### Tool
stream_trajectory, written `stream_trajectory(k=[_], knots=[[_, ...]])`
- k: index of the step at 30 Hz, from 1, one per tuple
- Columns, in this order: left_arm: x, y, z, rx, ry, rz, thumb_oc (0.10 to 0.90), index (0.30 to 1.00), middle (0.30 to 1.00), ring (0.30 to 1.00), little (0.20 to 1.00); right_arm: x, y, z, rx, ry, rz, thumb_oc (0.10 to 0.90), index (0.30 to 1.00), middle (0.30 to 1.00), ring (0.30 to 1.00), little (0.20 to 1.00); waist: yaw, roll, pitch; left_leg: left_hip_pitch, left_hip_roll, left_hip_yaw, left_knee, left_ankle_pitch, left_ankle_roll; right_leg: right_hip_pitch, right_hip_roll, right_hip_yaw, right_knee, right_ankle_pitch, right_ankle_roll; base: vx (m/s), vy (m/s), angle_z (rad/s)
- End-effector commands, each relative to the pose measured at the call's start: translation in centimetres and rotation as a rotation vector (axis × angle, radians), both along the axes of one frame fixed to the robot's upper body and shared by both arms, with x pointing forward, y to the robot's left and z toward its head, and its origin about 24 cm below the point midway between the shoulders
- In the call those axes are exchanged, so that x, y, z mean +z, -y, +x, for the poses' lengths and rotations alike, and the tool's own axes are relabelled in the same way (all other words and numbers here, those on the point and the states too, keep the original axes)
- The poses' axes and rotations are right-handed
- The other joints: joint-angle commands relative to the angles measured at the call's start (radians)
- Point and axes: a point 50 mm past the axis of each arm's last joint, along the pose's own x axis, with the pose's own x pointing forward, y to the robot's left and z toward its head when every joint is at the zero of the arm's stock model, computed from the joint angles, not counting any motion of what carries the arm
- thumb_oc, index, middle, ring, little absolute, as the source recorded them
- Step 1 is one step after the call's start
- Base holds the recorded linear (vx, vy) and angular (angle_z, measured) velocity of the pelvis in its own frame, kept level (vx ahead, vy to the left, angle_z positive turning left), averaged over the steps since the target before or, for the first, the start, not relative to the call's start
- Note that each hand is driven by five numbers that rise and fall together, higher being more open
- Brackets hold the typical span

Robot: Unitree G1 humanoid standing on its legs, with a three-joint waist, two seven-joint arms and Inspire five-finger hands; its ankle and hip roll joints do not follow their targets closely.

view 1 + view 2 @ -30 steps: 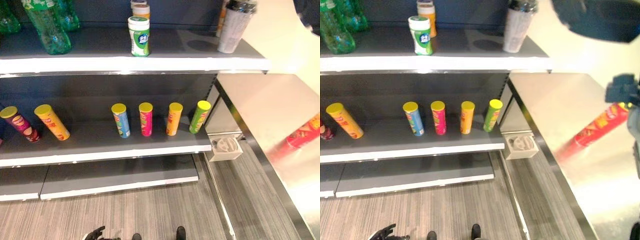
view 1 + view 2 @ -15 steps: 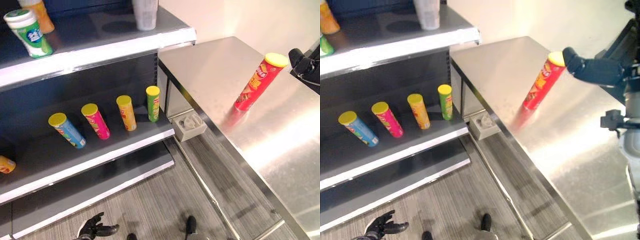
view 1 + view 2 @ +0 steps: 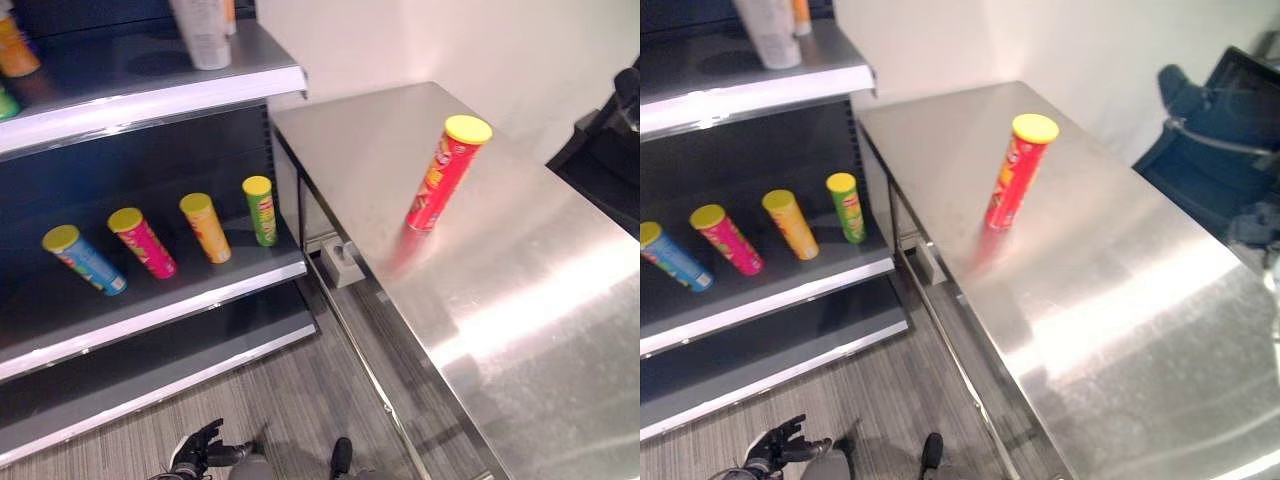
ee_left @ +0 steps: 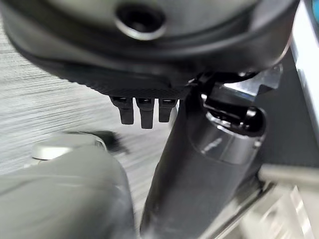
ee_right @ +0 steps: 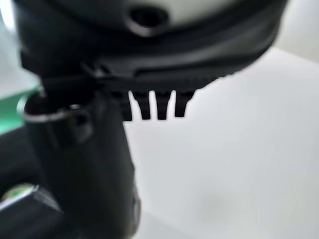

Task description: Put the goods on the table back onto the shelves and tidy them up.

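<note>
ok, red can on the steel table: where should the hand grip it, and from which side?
Probably mid-body on the red can, fingers and thumb wrapped round the cylinder, coming in level from the robot's right. It stands upright and alone on the steel table, open space all round, and its yellow lid looks too flat to pinch from above.

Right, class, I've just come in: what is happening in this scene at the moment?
Nothing is being handled right now. A tall red crisp tube with a yellow lid stands upright on the shiny steel table, not yet returned. On the dark middle shelf four yellow-lidded tubes stand in a row: blue, pink, orange and green. The left hand hangs low over the floor with relaxed fingers; the right hand holds nothing, fingers straight.
</note>
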Motion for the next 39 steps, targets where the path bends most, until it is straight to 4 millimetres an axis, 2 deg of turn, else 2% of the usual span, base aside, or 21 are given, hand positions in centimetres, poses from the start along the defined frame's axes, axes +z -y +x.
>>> stream_trajectory(k=[1,5,8,11,17,26,30,39], knots=[[1.0,-2.0,0.3,-0.025,0.041,0.082,0.800,0.900,0.900,0.900,0.900,3.1,-0.7,-0.6,0.069,0.137,0.004,0.800,0.900,0.900,0.900,0.900,0.035,0.013,-0.061,0.026,-0.010,-0.047,-0.009,0.018,0.044,0.105,-0.047,0.040,0.009,-0.097,0.160,0.22,0.188,-0.59],[0.9,-2.3,-0.2,-0.024,0.028,0.088,0.800,0.900,0.900,0.900,0.900,2.4,-2.1,0.9,0.146,0.090,0.020,0.800,0.900,0.900,0.900,0.900,0.038,0.020,-0.090,0.097,-0.021,0.007,-0.061,0.014,0.060,0.115,-0.080,0.077,0.012,-0.095,0.173,0.16,0.197,-0.54],[1.0,-2.9,-0.5,0.013,0.025,0.102,0.800,0.900,0.900,0.900,0.900,2.2,-3.7,2.0,0.241,0.059,0.035,0.800,0.900,0.900,0.900,0.900,0.046,0.009,-0.100,0.138,-0.037,0.061,-0.079,-0.009,0.081,0.105,-0.109,0.099,0.026,-0.082,0.192,0.10,0.166,-0.61],[0.9,-2.9,-0.8,0.015,0.016,0.101,0.800,0.900,0.900,0.900,0.900,1.9,-3.9,2.2,0.268,0.048,0.053,0.800,0.900,0.900,0.900,0.900,0.047,0.004,-0.103,0.145,-0.038,0.070,-0.079,-0.017,0.084,0.106,-0.116,0.098,0.027,-0.080,0.199,0.06,0.064,-0.04],[0.2,-2.1,-1.6,-0.004,-0.029,0.088,0.800,0.900,0.900,0.900,0.900,1.6,-4.5,2.5,0.303,0.040,0.067,0.800,0.900,0.900,0.900,0.900,0.051,-0.006,-0.110,0.159,-0.044,0.077,-0.079,-0.035,0.093,0.110,-0.134,0.081,0.019,-0.068,0.214,0.06,0.044,0.05],[0.2,-2.2,-1.7,-0.022,-0.037,0.094,0.800,0.900,0.900,0.900,0.900,0.2,-5.7,3.7,0.347,-0.141,-0.029,0.800,0.900,0.900,0.900,0.900,0.053,-0.018,-0.105,0.159,-0.039,0.075,-0.079,-0.034,0.089,0.108,-0.136,0.065,0.012,-0.058,0.216,0.00,0.002,-0.01],[0.2,-2.2,-1.7,-0.036,-0.043,0.099,0.800,0.900,0.900,0.900,0.900,0.3,-6.1,4.0,0.370,-0.164,-0.036,0.800,0.900,0.900,0.900,0.900,0.054,-0.022,-0.104,0.158,-0.036,0.075,-0.079,-0.034,0.085,0.107,-0.135,0.060,0.010,-0.057,0.216,0.00,0.000,0.00],[0.1,-2.1,-1.6,-0.047,-0.048,0.105,0.800,0.900,0.900,0.900,0.900,0.2,-5.8,5.4,0.287,-0.224,-0.088,0.800,0.900,0.900,0.900,0.900,0.056,-0.026,-0.105,0.162,-0.031,0.066,-0.079,-0.034,0.082,0.112,-0.132,0.050,0.007,-0.057,0.214,0.00,-0.002,0.01]])
